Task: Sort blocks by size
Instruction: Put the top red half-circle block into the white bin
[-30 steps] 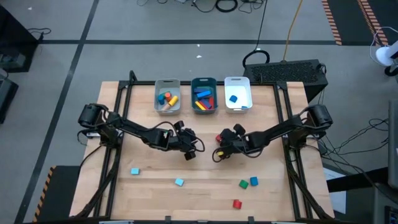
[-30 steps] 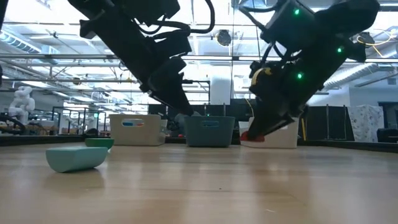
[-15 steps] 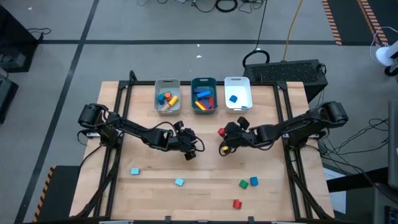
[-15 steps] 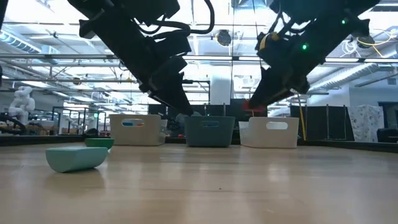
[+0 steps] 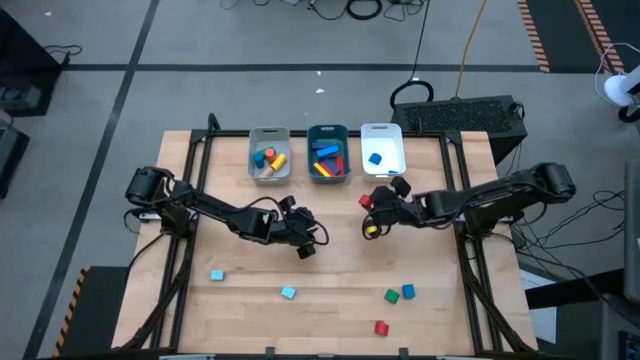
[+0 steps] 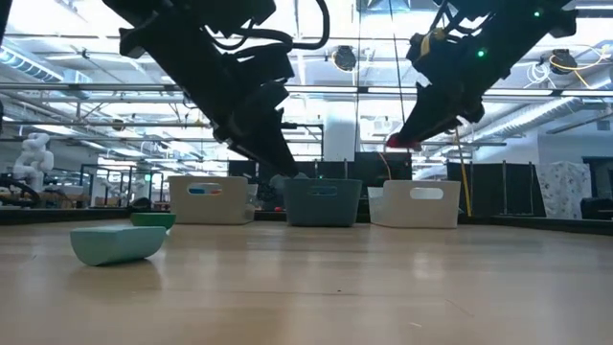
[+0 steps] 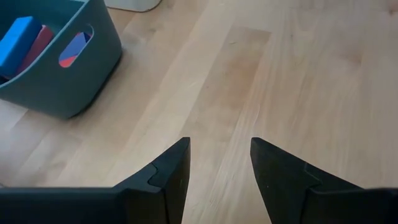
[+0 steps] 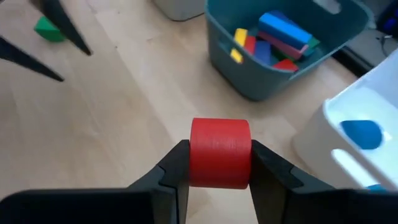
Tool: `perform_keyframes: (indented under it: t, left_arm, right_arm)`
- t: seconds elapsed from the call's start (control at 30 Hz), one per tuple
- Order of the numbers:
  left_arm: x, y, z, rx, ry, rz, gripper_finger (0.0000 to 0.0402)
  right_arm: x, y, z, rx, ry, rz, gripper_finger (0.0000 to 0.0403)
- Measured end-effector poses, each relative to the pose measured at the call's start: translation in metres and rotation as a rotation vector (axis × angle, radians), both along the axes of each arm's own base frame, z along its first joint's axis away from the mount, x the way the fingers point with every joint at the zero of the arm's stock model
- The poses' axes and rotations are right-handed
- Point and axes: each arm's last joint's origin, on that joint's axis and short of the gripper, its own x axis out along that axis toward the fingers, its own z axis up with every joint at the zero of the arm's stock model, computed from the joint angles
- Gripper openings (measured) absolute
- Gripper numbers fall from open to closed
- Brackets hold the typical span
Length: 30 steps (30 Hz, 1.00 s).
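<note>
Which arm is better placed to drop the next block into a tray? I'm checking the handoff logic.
Right. The right pincer holds a red cylinder lifted near the white tray and teal tray. The left pincer is open and empty.

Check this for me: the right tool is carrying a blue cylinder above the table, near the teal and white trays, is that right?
Not quite: the cylinder is red, not blue. The right wrist view shows the right tool shut on a red cylinder, held above the table near the teal tray and the white tray. The blue piece there lies inside the white tray.
</note>
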Motion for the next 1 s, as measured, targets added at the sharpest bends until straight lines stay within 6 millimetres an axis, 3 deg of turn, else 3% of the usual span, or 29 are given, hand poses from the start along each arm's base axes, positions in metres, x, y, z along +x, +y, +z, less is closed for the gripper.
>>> perform_keyframes:
  t: [0.3,0.67,1.0]
  left_arm:
    - [0.002,0.0,-0.003,-0.018,-0.008,0.017,0.0171]
    - [0.005,-0.001,-0.025,-0.007,0.056,0.016,0.0171]
    - [0.006,-0.002,-0.031,-0.028,0.063,0.034,0.0171]
  right_arm:
    - [-0.008,-0.022,0.01,-0.008,-0.009,-0.065,0.0105]
    - [-0.008,-0.056,0.018,-0.05,0.02,-0.116,0.0105]
    - [-0.027,-0.121,0.014,-0.003,0.058,-0.267,0.0105]
